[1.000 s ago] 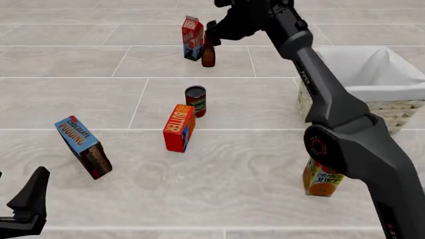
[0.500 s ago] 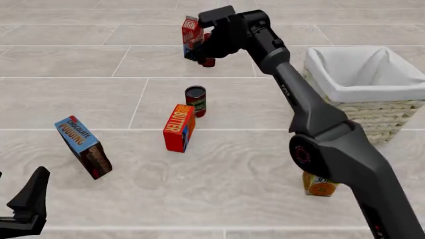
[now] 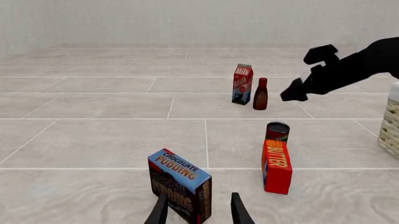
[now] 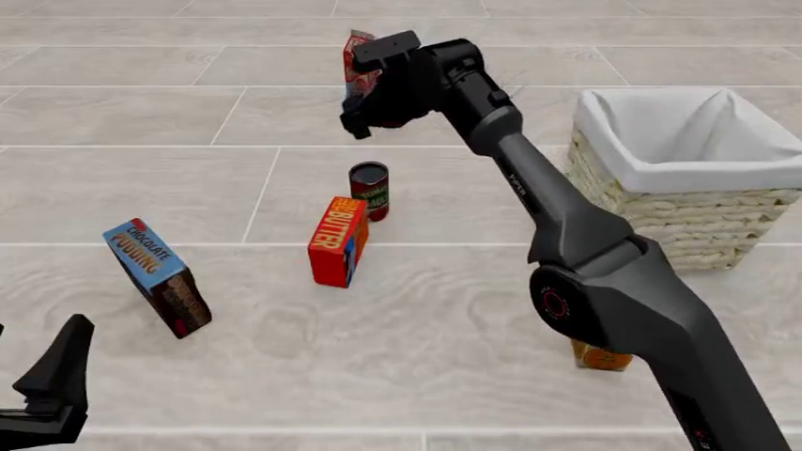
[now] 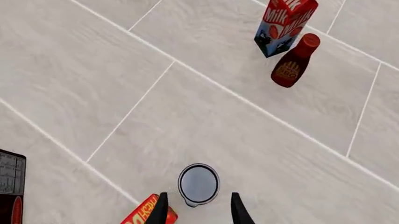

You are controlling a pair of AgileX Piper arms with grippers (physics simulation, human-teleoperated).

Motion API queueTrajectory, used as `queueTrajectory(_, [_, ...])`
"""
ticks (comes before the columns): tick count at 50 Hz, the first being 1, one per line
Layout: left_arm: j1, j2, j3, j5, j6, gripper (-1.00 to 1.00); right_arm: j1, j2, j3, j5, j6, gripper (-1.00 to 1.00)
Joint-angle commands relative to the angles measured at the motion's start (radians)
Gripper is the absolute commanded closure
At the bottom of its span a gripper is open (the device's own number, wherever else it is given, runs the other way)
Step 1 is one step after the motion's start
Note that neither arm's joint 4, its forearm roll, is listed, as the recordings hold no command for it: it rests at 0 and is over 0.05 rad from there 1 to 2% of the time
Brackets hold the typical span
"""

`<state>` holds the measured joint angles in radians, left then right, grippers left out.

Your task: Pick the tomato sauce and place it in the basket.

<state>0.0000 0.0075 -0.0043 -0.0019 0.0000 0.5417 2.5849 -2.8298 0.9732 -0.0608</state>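
Nearest the camera, the left gripper (image 4: 51,390) sits low at the table's near edge, fingers apart and holding nothing, with the chocolate pudding box (image 4: 158,277) just ahead of it. Farther on, the tomato sauce (image 4: 370,189) stands upright, touching or just behind the butter box (image 4: 338,241). Above and beyond the can hangs the right gripper (image 4: 355,120), parted, empty, aimed down at it. Well right stands the basket (image 4: 683,160).
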Motion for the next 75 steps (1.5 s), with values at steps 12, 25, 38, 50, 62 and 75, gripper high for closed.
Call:
queueTrajectory(12, [0.0,0.0,0.0,0.0,0.0,-1.0,-0.006,0.057,0.0,-0.015,0.015,-1.0])
queueTrajectory(25, [0.0,0.0,0.0,0.0,0.0,-1.0,-0.013,0.092,0.0,-0.019,0.014,-1.0])
queueTrajectory(38, [0.0,0.0,0.0,0.0,0.0,-1.0,-0.009,0.105,0.0,-0.02,0.008,-1.0])
queueTrajectory(50, [0.0,0.0,0.0,0.0,0.0,-1.0,-0.007,0.116,0.0,-0.023,0.008,-1.0])
queueTrajectory(62, [0.0,0.0,0.0,0.0,0.0,-1.0,-0.011,0.131,0.0,-0.024,0.015,-1.0])
queueTrajectory(75, [0.0,0.0,0.0,0.0,0.0,-1.0,-0.004,0.137,0.0,-0.022,0.014,-1.0])
